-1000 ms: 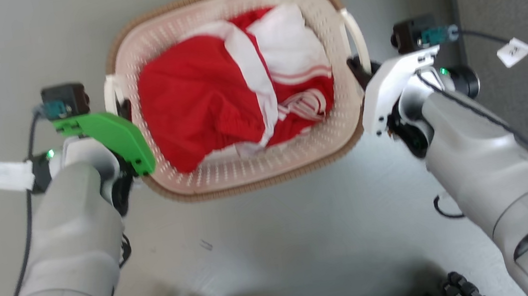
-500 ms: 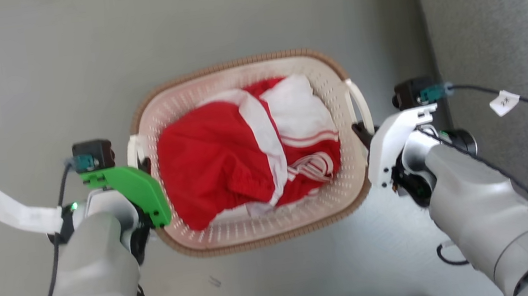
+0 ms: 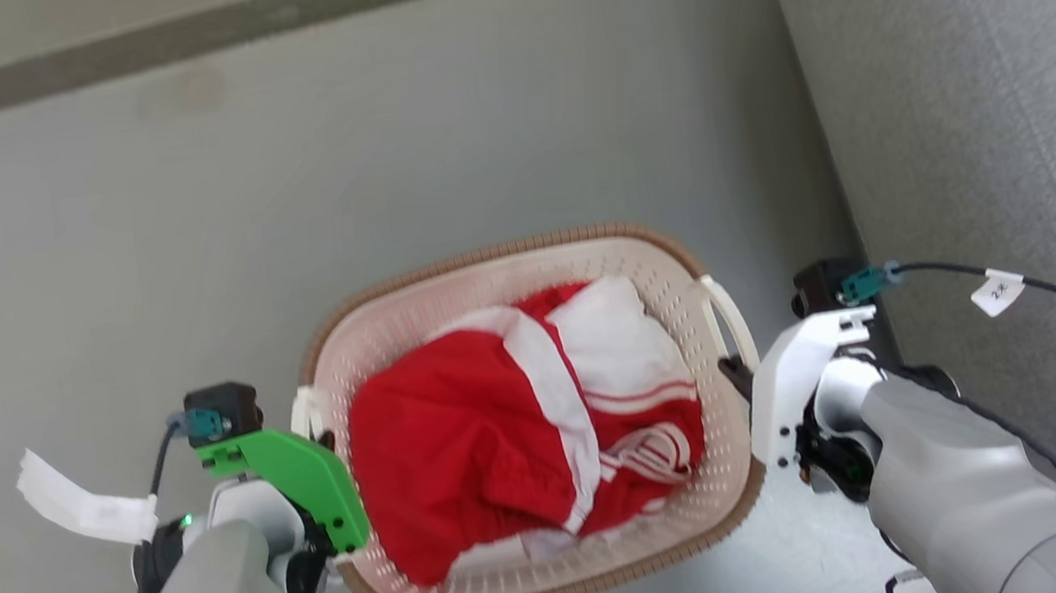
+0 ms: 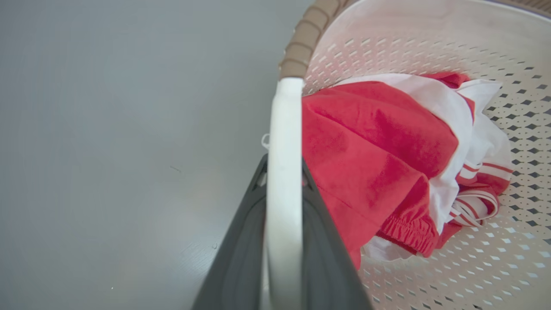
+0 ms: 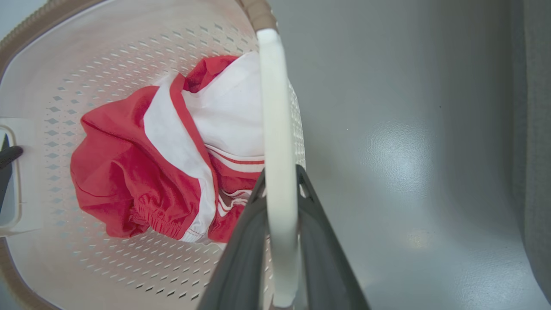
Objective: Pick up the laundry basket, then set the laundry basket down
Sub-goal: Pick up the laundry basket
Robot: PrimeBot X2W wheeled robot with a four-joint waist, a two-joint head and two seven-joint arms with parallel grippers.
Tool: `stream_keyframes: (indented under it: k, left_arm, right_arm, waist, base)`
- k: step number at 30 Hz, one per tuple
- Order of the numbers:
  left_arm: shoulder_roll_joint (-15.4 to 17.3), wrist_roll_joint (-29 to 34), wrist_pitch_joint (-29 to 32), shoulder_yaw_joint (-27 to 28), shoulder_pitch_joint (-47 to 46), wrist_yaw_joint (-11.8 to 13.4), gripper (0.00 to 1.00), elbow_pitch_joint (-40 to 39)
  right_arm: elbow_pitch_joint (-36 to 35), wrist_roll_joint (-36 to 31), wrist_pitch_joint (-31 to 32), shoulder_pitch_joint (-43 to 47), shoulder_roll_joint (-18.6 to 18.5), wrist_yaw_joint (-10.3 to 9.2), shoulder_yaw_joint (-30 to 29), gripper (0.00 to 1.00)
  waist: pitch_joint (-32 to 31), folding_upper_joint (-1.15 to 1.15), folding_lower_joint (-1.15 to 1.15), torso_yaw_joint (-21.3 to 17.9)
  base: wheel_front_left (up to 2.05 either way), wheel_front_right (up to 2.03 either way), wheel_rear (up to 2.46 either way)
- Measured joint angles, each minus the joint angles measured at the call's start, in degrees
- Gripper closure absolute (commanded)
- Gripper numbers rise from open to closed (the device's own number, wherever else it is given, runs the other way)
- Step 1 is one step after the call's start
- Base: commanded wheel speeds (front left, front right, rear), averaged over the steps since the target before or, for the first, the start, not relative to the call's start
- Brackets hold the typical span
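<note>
The laundry basket [image 3: 483,254] is cream-white and perforated with a brown woven-look rim, and sits low in the middle of the head view. Red and white clothes [image 3: 507,450] lie inside it. My left gripper [image 3: 320,445] is shut on the basket's left white handle [image 4: 282,129], which runs between its dark fingers [image 4: 241,249]. At the opposite side my right gripper [image 3: 734,374] is shut on the right white handle [image 5: 275,107], clamped by its fingers [image 5: 327,249]. Whether the basket's bottom touches the floor is hidden.
A grey upholstered piece of furniture [image 3: 981,130] stands close on the right, just beyond my right arm. A dark baseboard strip [image 3: 252,18] crosses the far top. Smooth grey floor [image 3: 128,235] spreads ahead and to the left.
The whole head picture has shifted: the basket and both grippers now sit lower and look smaller, and more far floor and the baseboard show. Both grips on the handles are unchanged.
</note>
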Motion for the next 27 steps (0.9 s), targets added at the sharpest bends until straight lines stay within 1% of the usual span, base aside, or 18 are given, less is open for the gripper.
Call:
stream_keyframes:
  k: [15,22,27]
  left_arm:
    - [-0.24,-1.91,5.34,-0.20,5.89,0.00,1.00,0.24]
    - [-0.31,-2.37,6.78,-0.42,8.70,0.00,1.00,0.26]
    - [-0.32,-3.15,8.57,-1.08,11.49,0.00,1.00,0.31]
  right_arm:
    - [1.05,1.60,2.91,5.44,0.42,0.16,0.42,1.00]
    - [1.23,2.15,4.00,8.36,0.55,0.19,0.76,1.00]
    - [1.40,3.92,4.91,10.93,0.70,0.21,0.77,1.00]
  waist:
    - [-9.72,0.00,0.00,0.28]
    - [-13.20,0.00,0.00,0.48]
    - [-15.89,0.00,0.00,0.56]
  base:
    - [0.00,0.00,0.00]
    - [0.00,0.00,0.00]
    - [0.00,0.00,0.00]
